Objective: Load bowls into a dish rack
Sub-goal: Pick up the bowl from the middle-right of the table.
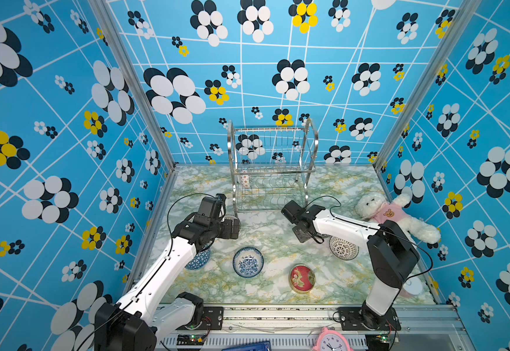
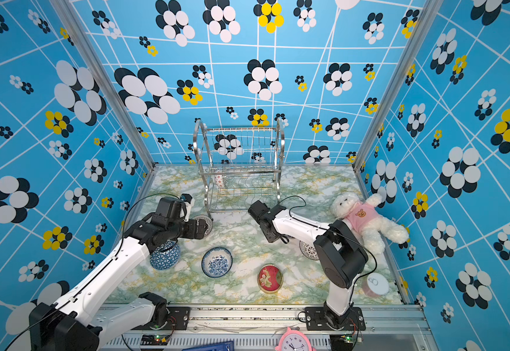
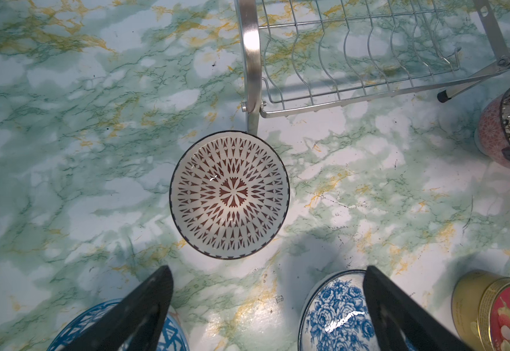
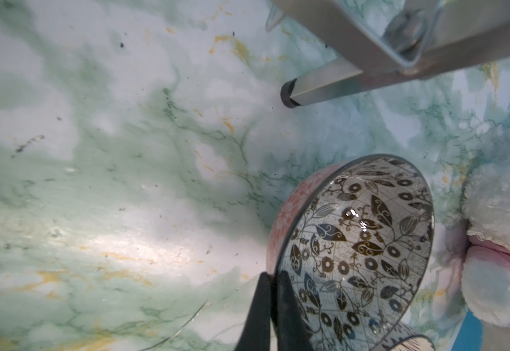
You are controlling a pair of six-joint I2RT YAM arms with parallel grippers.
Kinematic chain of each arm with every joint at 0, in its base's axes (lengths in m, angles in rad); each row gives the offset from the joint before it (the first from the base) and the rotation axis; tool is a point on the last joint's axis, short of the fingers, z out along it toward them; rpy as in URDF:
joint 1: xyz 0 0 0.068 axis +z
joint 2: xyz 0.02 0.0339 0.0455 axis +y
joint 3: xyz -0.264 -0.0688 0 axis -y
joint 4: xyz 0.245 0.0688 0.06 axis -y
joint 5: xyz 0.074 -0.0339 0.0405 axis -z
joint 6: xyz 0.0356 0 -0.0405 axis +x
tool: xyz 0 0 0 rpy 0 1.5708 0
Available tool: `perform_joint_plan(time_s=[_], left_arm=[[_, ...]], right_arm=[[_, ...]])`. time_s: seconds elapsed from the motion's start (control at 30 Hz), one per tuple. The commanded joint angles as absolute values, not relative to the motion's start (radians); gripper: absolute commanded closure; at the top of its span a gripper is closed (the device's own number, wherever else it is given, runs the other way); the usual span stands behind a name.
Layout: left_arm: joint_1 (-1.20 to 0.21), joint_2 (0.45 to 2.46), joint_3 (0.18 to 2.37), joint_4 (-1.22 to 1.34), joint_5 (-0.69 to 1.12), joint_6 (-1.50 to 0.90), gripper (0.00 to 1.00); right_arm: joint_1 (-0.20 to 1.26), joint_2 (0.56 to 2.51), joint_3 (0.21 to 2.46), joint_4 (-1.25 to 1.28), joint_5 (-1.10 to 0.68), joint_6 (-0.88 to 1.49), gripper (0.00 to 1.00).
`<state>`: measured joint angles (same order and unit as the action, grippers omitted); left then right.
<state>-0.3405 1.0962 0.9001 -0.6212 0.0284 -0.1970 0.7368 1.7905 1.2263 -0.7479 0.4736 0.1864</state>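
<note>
A: The right gripper (image 4: pixel 273 275)?
B: Closed on the rim of the pink-sided, black-leafed ceramic bowl (image 4: pixel 360 243) (beside the steel wire dish rack (image 4: pixel 338 82)).
A: The left gripper (image 3: pixel 267 270)?
B: Spread wide, nothing held, above the red-patterned white bowl (image 3: pixel 229 194).

we see white shells on our left arm (image 1: pixel 162 273) and right arm (image 1: pixel 341 226), with black joint housings. thin black cables (image 1: pixel 174 204) loop off the wrists. black base plates (image 1: pixel 214 317) show screws. our left gripper (image 3: pixel 267 267) has matte black wedge fingers (image 3: pixel 147 304).
</note>
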Motion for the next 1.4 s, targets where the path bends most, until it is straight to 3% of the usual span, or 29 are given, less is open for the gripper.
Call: perform_joint_plan(time_s=[0.0, 0.97, 1.37], left_arm=[[-0.333, 1.078, 0.928, -0.615, 0.041, -0.19, 0.01], [-0.328, 1.059, 0.926, -0.614, 0.034, -0.187, 0.01], [-0.328, 1.031, 0.92, -0.607, 0.036, -0.192, 0.0]], right_arm=[[0.733, 1.744, 1.246, -0.764, 0.483, 0.177, 1.0], [0.743, 1.465, 1.097, -0.691, 0.231, 0.188, 1.0], [0.744, 1.373, 1.02, -0.504, 0.038, 0.27, 1.0]])
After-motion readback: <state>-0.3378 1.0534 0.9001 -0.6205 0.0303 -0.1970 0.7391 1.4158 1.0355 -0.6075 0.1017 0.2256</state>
